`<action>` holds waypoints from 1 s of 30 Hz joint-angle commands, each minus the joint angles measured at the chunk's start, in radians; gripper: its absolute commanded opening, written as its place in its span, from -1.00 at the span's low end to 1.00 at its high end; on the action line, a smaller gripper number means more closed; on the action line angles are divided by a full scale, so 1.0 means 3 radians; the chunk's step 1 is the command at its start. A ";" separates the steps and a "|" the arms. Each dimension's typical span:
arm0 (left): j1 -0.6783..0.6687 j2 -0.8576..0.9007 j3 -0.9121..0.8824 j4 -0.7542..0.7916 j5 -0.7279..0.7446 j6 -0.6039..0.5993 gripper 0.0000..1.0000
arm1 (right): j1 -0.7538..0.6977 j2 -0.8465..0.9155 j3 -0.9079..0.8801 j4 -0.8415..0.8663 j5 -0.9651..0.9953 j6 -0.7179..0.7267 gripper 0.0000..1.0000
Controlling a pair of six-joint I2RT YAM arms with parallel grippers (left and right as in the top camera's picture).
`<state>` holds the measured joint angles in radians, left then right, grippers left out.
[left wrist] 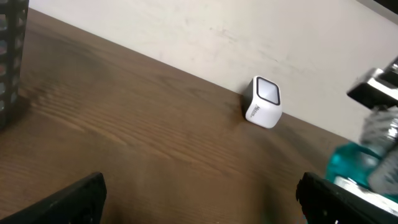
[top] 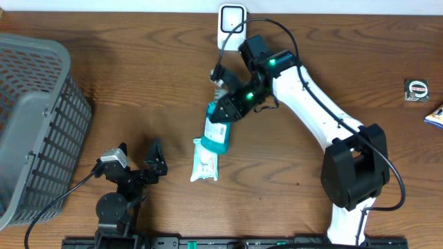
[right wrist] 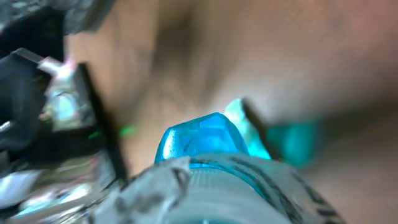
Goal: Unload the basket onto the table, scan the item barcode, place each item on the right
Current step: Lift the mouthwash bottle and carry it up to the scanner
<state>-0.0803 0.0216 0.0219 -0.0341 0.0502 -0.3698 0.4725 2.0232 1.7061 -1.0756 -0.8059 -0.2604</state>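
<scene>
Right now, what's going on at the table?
The right gripper is closed on a teal bottle and holds it, apparently lifted, a little in front of the white scanner at the table's back edge. A white packet lies on the table, partly under the bottle's lower end. The left gripper sits open and empty near the grey basket.

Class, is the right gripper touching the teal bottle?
Touching. The overhead view shows the right gripper closed around the upper part of the teal bottle, with no gap visible.
</scene>
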 commanded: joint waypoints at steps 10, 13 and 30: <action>0.0011 -0.0011 -0.0060 -0.0111 -0.0042 0.0005 0.95 | -0.0301 -0.0125 0.0088 -0.0688 -0.1202 -0.0759 -0.46; 0.0011 -0.0011 -0.0060 -0.0111 -0.0042 0.0004 0.95 | -0.0310 -0.0125 0.0088 -0.0689 -0.1223 -0.0760 -0.46; 0.0011 -0.0011 -0.0060 -0.0111 -0.0042 0.0004 0.95 | -0.0305 -0.0125 0.0502 -0.0079 0.1151 0.0276 -0.46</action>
<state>-0.0803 0.0216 0.0219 -0.0338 0.0502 -0.3698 0.3809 2.0232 1.8107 -1.1324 -0.6994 -0.3515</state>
